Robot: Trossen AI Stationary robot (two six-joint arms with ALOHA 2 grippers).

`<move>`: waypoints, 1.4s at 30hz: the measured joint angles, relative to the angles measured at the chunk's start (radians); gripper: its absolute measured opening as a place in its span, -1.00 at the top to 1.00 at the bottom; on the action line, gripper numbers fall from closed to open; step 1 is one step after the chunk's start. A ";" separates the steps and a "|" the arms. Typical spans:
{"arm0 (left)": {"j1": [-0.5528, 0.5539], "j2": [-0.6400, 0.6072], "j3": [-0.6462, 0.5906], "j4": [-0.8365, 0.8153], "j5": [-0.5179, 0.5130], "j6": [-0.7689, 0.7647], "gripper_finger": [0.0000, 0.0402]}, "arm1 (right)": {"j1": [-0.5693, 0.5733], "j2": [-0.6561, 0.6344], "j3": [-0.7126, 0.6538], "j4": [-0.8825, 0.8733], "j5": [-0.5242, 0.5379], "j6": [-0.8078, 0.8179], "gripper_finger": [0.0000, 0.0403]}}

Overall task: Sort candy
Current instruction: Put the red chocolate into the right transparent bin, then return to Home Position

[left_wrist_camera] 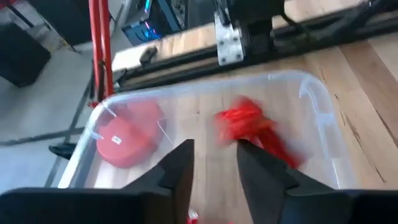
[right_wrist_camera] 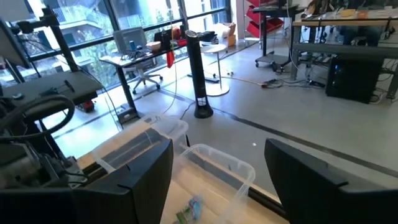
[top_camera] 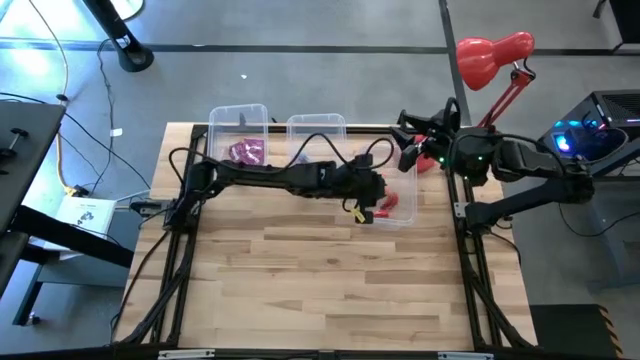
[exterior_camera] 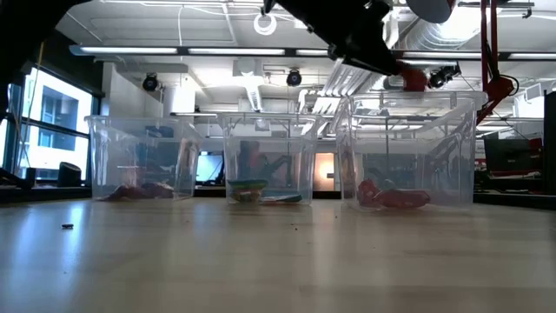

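Currently: counter [top_camera: 330,270] carrying three clear bins [top_camera: 240,135]; left tool [left_wrist_camera: 211,171] over right-hand bin [left_wrist_camera: 311,99], fingers apart, empty; right tool [right_wrist_camera: 217,168] raised at far counter edge, fingers apart; red candy [left_wrist_camera: 252,127] in right-hand bin, purple candy [top_camera: 246,151] in left-hand bin

My table [top_camera: 320,290] is a light wood butcher-block top. Three clear plastic bins [top_camera: 238,135] sit right on it in a row along the far edge, front part's just bare wood.
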 joint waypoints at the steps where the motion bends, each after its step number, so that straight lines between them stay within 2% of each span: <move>1: 0.000 -0.005 -0.001 -0.015 0.000 -0.012 0.39 | 0.000 -0.005 0.000 0.001 0.000 -0.004 -0.24; 6: 0.000 -0.052 0.000 -0.079 0.000 -0.077 0.15 | 0.000 -0.024 0.000 0.005 0.002 -0.024 -0.24; 10: 0.001 -0.117 0.000 -0.257 0.006 -0.088 0.03 | 0.000 -0.034 0.000 0.005 0.004 -0.025 -0.24; 13: 0.014 -0.194 -0.001 -0.384 0.059 -0.156 0.00 | 0.000 -0.038 0.000 0.004 0.004 -0.032 -0.24; 16: 0.029 -0.298 -0.053 -0.404 0.127 -0.220 0.00 | 0.000 -0.039 0.000 -0.002 0.003 -0.032 -0.24; 19: 0.032 -0.446 -0.227 -0.268 0.135 -0.264 0.02 | 0.000 -0.039 0.000 -0.004 0.000 -0.032 -0.24; 21: 0.031 -0.572 -0.395 -0.125 0.136 -0.307 0.04 | 0.001 -0.039 0.000 -0.018 -0.001 -0.027 -0.24; 27: 0.011 -0.934 -0.922 0.266 0.083 -0.548 0.07 | 0.001 -0.039 0.000 -0.042 -0.004 -0.004 -0.24; 30: -0.007 -1.087 -1.114 0.399 0.048 -0.654 0.10 | 0.000 -0.039 0.000 -0.042 -0.005 0.004 -0.24; 37: -0.052 -1.395 -1.390 0.489 -0.070 -0.746 0.28 | 0.001 -0.039 0.000 -0.030 -0.081 0.109 -0.24; 42: -0.064 -1.564 -1.510 0.465 -0.084 -0.750 0.60 | 0.001 -0.038 0.000 0.002 -0.153 0.169 -0.23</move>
